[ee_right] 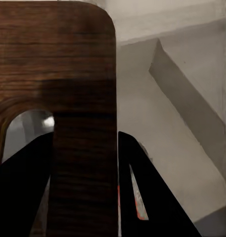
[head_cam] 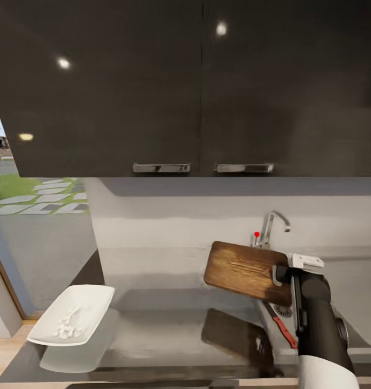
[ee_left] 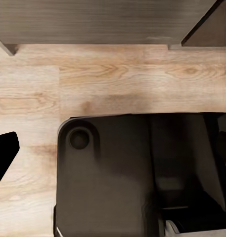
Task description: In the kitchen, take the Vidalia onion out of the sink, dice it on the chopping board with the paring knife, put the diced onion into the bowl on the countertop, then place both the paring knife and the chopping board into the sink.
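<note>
Right claw pinches the board by its handle, held above the sink where the knife lies.

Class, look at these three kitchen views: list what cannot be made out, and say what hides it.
- Paring knife: in the head view, its blade lies under the chopping board.
- Sink: the right arm and the board cover most of the basin.
- Left gripper: the left wrist view shows floor and a dark body, but only the tips of its jaws.
- Diced onion: too small to count.
</note>
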Tool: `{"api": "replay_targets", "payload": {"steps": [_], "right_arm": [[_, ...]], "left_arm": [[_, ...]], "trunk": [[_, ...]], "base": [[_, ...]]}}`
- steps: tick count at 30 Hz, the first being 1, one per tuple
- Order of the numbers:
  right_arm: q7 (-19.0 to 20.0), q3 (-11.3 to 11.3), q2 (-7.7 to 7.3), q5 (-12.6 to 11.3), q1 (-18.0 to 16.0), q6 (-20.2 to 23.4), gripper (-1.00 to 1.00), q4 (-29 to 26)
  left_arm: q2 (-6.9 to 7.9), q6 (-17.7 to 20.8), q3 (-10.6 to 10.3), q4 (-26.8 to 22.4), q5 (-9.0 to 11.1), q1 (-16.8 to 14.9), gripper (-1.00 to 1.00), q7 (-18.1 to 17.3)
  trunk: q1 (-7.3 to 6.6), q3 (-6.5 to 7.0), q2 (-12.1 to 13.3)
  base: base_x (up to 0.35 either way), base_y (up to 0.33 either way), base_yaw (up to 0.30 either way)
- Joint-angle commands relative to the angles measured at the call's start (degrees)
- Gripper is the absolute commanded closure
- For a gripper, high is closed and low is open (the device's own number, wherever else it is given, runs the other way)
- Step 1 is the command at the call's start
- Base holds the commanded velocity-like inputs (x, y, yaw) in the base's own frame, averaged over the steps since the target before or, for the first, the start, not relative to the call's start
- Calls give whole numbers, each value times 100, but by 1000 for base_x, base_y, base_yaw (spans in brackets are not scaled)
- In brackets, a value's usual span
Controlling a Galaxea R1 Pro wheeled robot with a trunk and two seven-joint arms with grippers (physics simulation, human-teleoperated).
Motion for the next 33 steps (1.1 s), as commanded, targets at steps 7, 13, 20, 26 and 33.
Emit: {"api": "replay_targets", "payload": {"steps": [7, 13, 20, 26, 33], "right_arm": [[-2895, -387, 160, -2741, -3, -373, 100, 365], [-4713, -377, 177, -3823, -3, -1178, 100, 810], [-6374, -378, 189, -3976, -3, -2034, 100, 872], [-7198, -374, 258, -4265, -2, -2153, 100, 867], [-7614, -362, 258, -4408, 0, -2160, 100, 839]], "left_arm": [[11, -19, -23, -8, 40, 4, -100, -8], [14, -32, -19, -1, 48, 4, -100, -8], [25, -27, -7, 20, 73, 4, -100, 8], [38, -25, -5, 58, 77, 4, -100, 10], [37, -23, -1, 101, 79, 4, -100, 10]], "trunk": [[2, -1, -4], [2, -1, -4], [2, -1, -4], [2, -1, -4], [2, -17, -4]], "base": [[0, -133, 0], [0, -6, 0], [0, 0, 0], [0, 0, 0], [0, 0, 0]]}}
